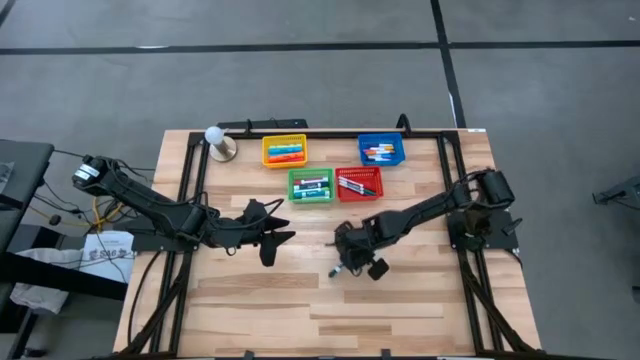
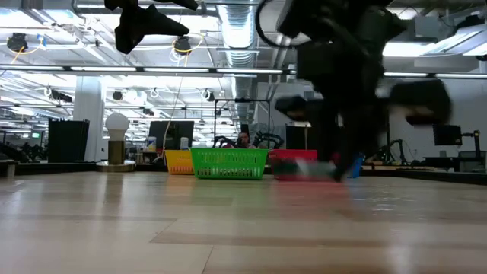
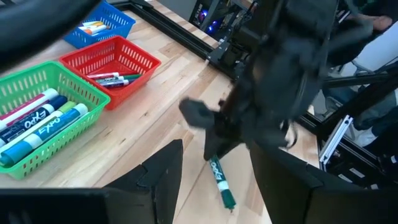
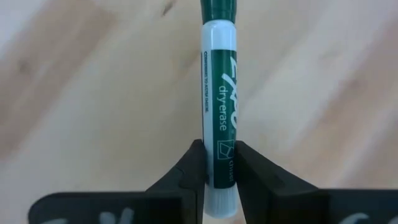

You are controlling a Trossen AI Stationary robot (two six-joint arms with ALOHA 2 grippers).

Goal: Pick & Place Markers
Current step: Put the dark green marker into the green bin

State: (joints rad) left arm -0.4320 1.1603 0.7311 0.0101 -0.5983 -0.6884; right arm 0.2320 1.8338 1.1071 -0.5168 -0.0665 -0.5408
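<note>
A green marker (image 4: 219, 124) is clamped near one end by the right tool (image 4: 219, 171), its long axis running straight ahead between the fingers. Marker and tool are seen just in front of the red basket (image 1: 358, 184). The left tool (image 1: 278, 240) is left released, farther from the marker.

Tabletop (image 2: 228, 228), pale wood planks, runs level to the far edge. Far side, left to right: white globe lamp (image 2: 116, 125) on a brass base, yellow basket (image 2: 178, 161), green mesh basket (image 2: 229, 163) in front, red basket (image 2: 297, 156) partly hidden. Right arm (image 2: 342, 84), dark and blurred, comes down right of centre to the tabletop. Left claw (image 2: 148, 27) hangs high, upper left. Open workshop with ceiling lights behind.
</note>
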